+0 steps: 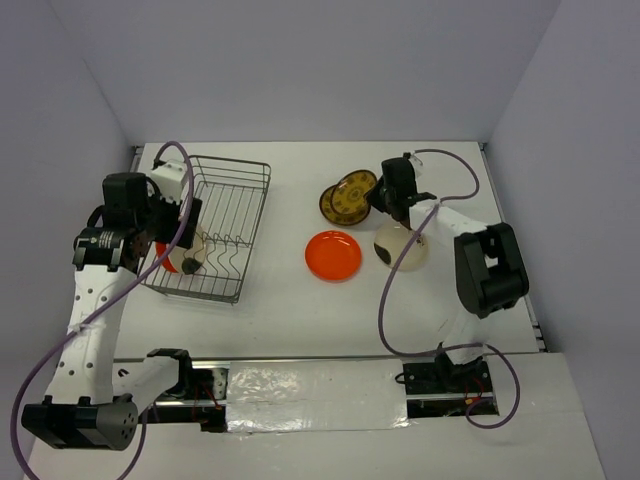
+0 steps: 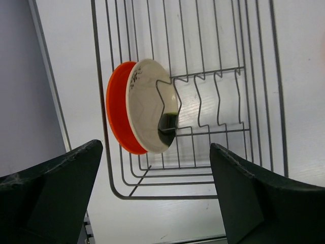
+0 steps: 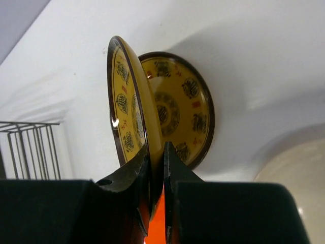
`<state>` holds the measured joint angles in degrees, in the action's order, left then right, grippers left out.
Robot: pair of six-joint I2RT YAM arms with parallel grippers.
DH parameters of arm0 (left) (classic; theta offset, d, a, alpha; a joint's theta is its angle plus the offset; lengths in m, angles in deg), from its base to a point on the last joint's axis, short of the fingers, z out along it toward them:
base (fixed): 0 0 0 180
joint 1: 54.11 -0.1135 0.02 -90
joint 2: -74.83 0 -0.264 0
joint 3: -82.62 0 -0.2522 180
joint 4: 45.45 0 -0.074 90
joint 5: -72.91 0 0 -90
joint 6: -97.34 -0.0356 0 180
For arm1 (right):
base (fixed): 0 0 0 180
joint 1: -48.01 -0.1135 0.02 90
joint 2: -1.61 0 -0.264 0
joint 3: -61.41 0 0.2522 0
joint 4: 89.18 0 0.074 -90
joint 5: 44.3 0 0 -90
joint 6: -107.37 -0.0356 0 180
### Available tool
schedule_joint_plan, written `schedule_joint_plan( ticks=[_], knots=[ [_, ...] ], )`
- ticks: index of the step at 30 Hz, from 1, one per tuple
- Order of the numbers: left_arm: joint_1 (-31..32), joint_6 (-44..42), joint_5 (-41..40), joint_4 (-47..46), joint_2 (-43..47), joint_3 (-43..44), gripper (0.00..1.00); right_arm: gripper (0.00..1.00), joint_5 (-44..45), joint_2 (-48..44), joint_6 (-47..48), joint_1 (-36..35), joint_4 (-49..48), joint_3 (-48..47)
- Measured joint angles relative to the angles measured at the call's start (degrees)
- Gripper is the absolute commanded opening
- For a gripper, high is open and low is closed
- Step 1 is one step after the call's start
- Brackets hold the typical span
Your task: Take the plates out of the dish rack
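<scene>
**Unloading plates: right arm gripping a patterned plate, left arm poised over the rack**

Table (image 1: 290, 310): white, walled on three sides, both arms bolted at the near edge.

Dish rack (image 1: 258, 225): grey wire basket on the left part of the table, long side running away from the arms. Two plates stand on edge at its near left end, slotted against the wavy dividers.

Left gripper (image 2: 155, 147): hangs over that near left end, fingers spread as wide as they go, nothing between them. Both racked plates lie directly below the gap.

Right gripper (image 3: 156, 152): right of centre, far side of the table. Fingers pinched nearly together on the rim of the held patterned plate (image 3: 127, 107), which is tilted, gold face turned left.

Flat patterned plate (image 3: 183, 107): lies on the table just behind the held one, the two overlapping in the top view.

Loose orange plate (image 1: 333, 256): flat at mid-table, between rack and right arm.

Loose cream plate (image 1: 402, 255): flat, just right of the orange one, dark blotch on its left side, partly under the right arm.

Racked orange plate (image 2: 118, 117): outermost, beside the rack's left wall.

Racked cream plate (image 2: 150, 107): leaning against the orange one, dark blotch low on its face.
</scene>
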<state>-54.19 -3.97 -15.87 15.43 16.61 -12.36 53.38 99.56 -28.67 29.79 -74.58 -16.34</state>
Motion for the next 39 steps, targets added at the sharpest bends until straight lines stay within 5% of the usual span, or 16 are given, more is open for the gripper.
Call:
schedule_joint_plan(
  ticks=[5,7,10,11,21,24,27,30,39],
  knots=[
    [-0.9,-1.0,-2.0,0.1,0.1,-1.2,1.00,0.31,-4.3,6.8,0.2,2.2,0.1,-4.7],
    [-0.9,-1.2,-2.5,-0.1,0.1,-1.3,0.99,0.52,-5.8,7.6,0.4,2.3,-0.1,-5.4],
    [-0.9,-2.1,-3.0,-0.3,0.2,-1.5,1.00,0.97,-7.0,7.6,1.4,1.9,0.6,-5.8],
    [-0.9,-2.1,-3.2,-0.3,0.2,-1.5,0.99,1.00,-6.8,7.7,1.9,1.5,1.8,-6.4],
    [-0.9,-2.0,-4.5,-0.9,-0.7,-1.8,0.99,1.00,6.6,11.9,12.6,-6.6,22.7,-23.8],
    [-0.9,-1.8,-6.0,-1.8,-1.3,-2.6,0.99,1.00,12.9,10.1,13.5,-8.6,26.3,-21.2],
    [-0.9,-1.6,-8.0,-3.0,-2.8,-3.7,0.89,1.00,16.2,6.2,14.2,-10.4,28.7,-17.2],
    [-0.9,-0.3,-10.4,-5.2,-5.4,-5.4,0.66,1.00,17.9,-0.2,14.9,-12.5,28.9,-12.8],
    [-0.9,1.2,-14.9,-11.5,-13.5,-8.3,0.56,1.00,19.1,-17.8,14.8,-18.3,24.5,-0.3]
  ],
)
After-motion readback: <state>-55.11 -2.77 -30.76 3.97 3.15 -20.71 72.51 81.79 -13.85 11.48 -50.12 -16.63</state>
